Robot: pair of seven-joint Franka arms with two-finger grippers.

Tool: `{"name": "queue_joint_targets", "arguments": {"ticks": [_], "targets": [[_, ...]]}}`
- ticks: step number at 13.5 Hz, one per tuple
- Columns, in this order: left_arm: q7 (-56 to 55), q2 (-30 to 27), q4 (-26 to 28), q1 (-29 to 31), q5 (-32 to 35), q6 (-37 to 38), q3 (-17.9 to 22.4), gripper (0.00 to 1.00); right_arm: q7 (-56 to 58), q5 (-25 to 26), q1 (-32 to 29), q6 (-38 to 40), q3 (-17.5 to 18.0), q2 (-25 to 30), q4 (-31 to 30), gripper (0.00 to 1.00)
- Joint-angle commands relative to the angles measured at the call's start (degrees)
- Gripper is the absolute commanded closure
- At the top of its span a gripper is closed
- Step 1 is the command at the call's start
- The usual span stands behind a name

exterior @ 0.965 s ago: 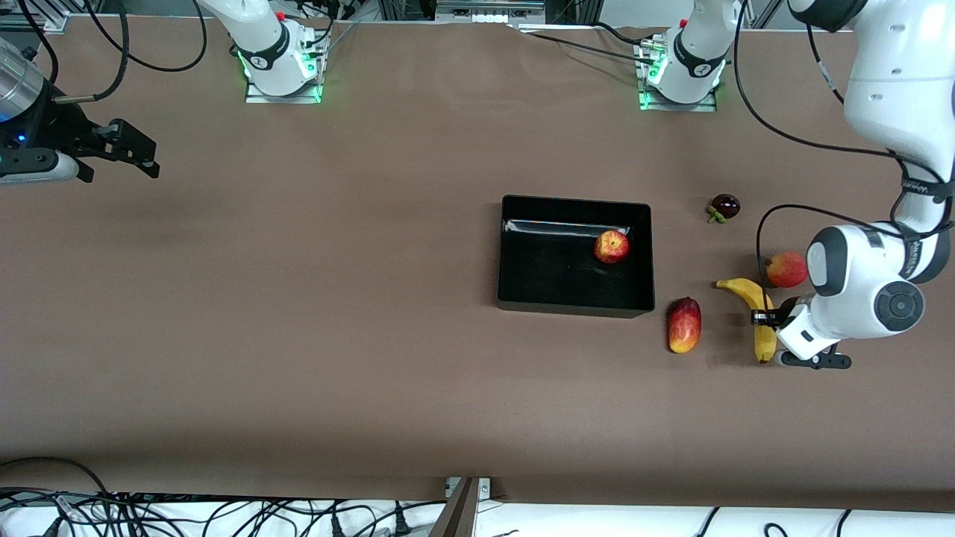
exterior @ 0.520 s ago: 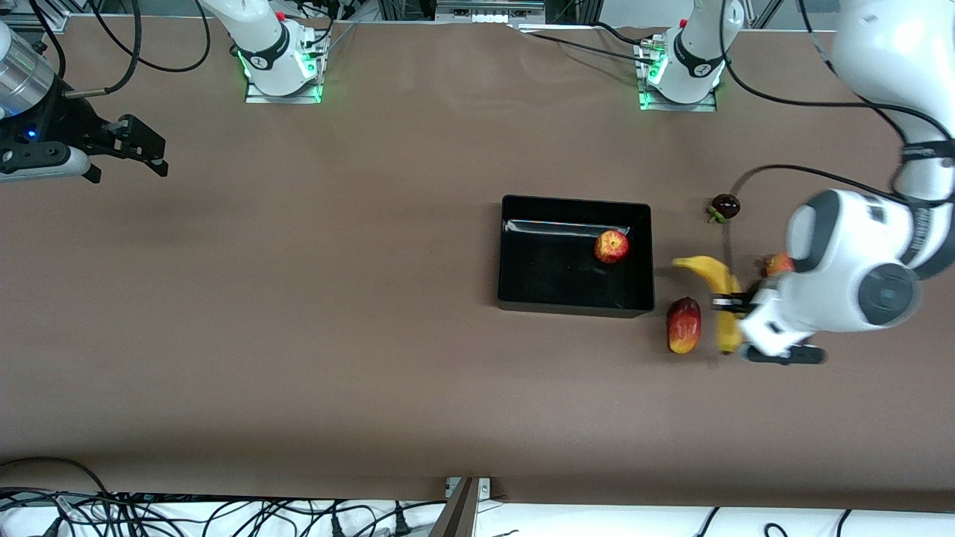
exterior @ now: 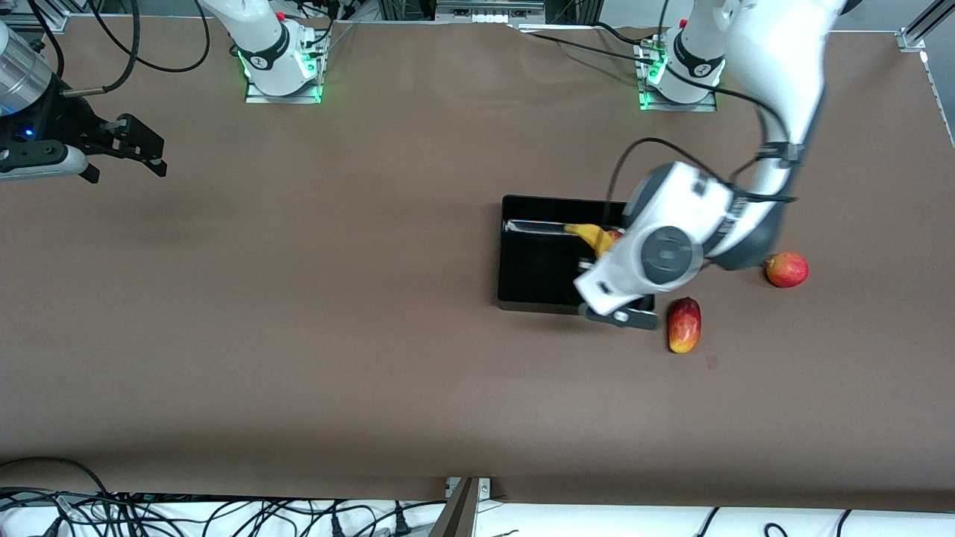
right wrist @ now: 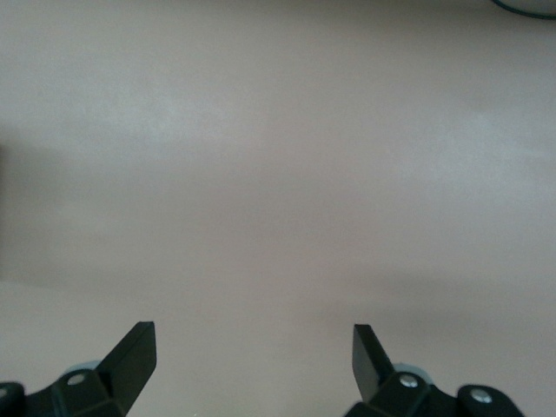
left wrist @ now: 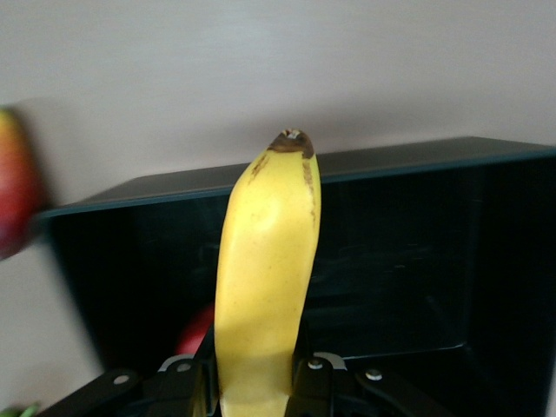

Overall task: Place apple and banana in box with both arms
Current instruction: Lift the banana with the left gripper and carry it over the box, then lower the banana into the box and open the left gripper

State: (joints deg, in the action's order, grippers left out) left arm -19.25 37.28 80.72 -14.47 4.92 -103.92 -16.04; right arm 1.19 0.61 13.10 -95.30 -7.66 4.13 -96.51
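Front view first: left gripper (exterior: 589, 262), right of centre in the frame, hangs over the black box (exterior: 522, 294), clamped on the banana (exterior: 588, 234), whose one visible end juts out of the jaws toward the upper left, above the box floor. Most of the gripper and much of the box are hidden under the white wrist of the left arm. A sliver of red just beside the banana, inside the box, is the apple (exterior: 615, 235). On the brown table (exterior: 336, 335) lie two more fruits: one oblong red-yellow fruit (exterior: 684, 324) just outside the box's near corner, and one round pinkish-red fruit (exterior: 786, 269) farther toward the left arm's end. At the upper left edge of the frame, the right gripper (exterior: 142, 153) waits over bare table, well apart from everything, fingers spread.

Left wrist view: one banana (left wrist: 265, 287) rises from between the black fingers (left wrist: 308, 382), its dark tip over the box's wall (left wrist: 408, 161). A red patch (left wrist: 198, 328) shows low in the box; a blurred red fruit (left wrist: 13, 187) sits at the frame's left edge.

Right wrist view: two finger tips (right wrist: 135, 352) stand wide apart over empty table (right wrist: 278, 174).
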Motion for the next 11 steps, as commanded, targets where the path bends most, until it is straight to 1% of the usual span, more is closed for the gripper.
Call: {"name": "queue_joint_targets", "arguments": {"ticks": [1,2,3,5,6,7,9,10,11], "targets": [[-0.44,2.0,1.36,-4.94,0.96,-5.05,0.4,1.0,0.13,0.27,0.08,0.38,-0.25,-0.61,1.33,0.0],[-0.53,2.09,3.02,-7.31,1.49,-6.11,0.48,1.0,0.13,0.35,0.08,0.38,-0.25,-0.61,1.33,0.0],[-0.53,2.27,4.34,-8.11,1.75,-7.6,0.75,1.0,0.13,0.35,0.08,0.47,-0.17,-0.61,1.33,0.0],[0.09,4.45,5.5,-7.86,4.46,-13.47,0.75,1.0,0.13,0.35,0.08,0.47,-0.17,-0.61,1.33,0.0],[0.09,5.25,5.59,-8.12,4.65,-14.98,0.84,0.99,0.13,0.35,0.08,0.38,-0.17,-0.61,1.33,0.0],[0.0,6.22,5.59,-8.3,4.74,-15.17,0.84,0.98,0.04,0.18,0.08,0.21,-0.25,-0.61,1.33,0.0],[-0.7,6.4,6.73,-8.56,4.66,-15.18,0.75,0.92,0.04,0.18,0.08,0.03,-0.25,-0.61,1.33,0.0],[-0.7,6.4,6.82,-8.39,4.66,-14.83,0.75,0.71,0.04,0.27,0.08,0.03,-0.17,-0.61,1.33,0.0],[-1.57,6.4,6.91,-8.21,4.66,-14.82,0.84,0.01,0.04,0.27,0.08,-0.06,-0.25,-0.7,1.33,0.0]]}}
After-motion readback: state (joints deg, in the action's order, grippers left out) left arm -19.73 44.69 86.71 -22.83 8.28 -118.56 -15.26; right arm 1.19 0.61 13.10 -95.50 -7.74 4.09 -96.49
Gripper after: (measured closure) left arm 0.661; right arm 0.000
